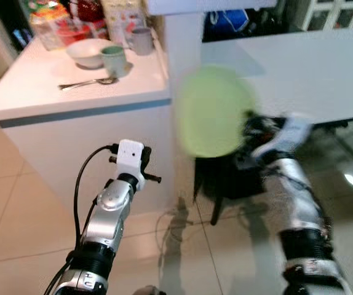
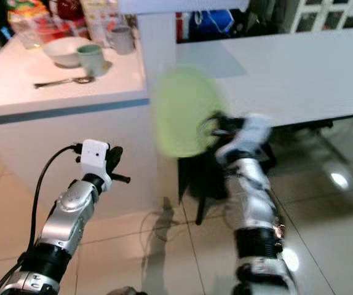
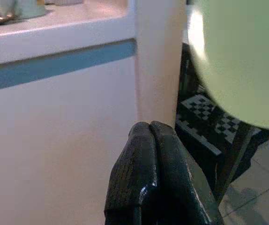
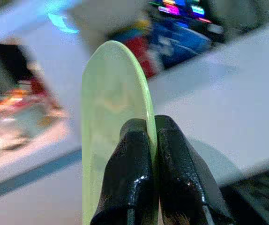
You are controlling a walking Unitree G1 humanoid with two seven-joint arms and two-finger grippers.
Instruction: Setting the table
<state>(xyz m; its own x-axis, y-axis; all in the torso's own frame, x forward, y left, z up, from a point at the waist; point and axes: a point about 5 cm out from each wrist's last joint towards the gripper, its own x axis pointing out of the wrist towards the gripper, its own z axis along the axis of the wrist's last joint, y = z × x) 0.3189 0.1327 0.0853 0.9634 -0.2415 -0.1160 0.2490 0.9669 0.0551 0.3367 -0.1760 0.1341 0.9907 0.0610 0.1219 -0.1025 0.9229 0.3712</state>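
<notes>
Right gripper [image 4: 152, 140]: raised in front of the robot, between the white counter and the white table; its two black fingers [image 4: 127, 173] are closed on the rim of the green plate, one on each face; the arm is blurred in the head views.

Green plate [image 1: 216, 112]: pale green, held on edge, nearly upright, in the air in front of the white pillar; seen edge-on in the right wrist view [image 4: 111, 117]; its face is turned toward the robot's head; it is blurred in both head views.

Left gripper [image 3: 154, 173]: held up low on the robot's left, below the counter's edge and facing the counter's white front panel; its two black fingers are pressed together with nothing between them.

White counter [image 1: 35, 80]: on the robot's left, with a blue-grey band under its top.

On the counter: a white bowl [image 1: 86, 53]; a green mug [image 1: 114, 60] just beside the bowl; a grey mug [image 1: 142, 40] behind them; a spoon [image 1: 87, 83] lying nearer the front edge; red and white packages [image 1: 72, 18] stacked at the back.

White table [image 1: 312, 67]: on the robot's right, well apart from the counter's items; its top is seen behind the plate.

Chair [image 3: 219, 136]: dark, with a checked seat pattern, tucked under the table beside the pillar [image 1: 186, 49].

Floor [image 1: 16, 209]: pale glossy tiles; the shadows of the robot's arm and its cable are seen near the chair legs.
</notes>
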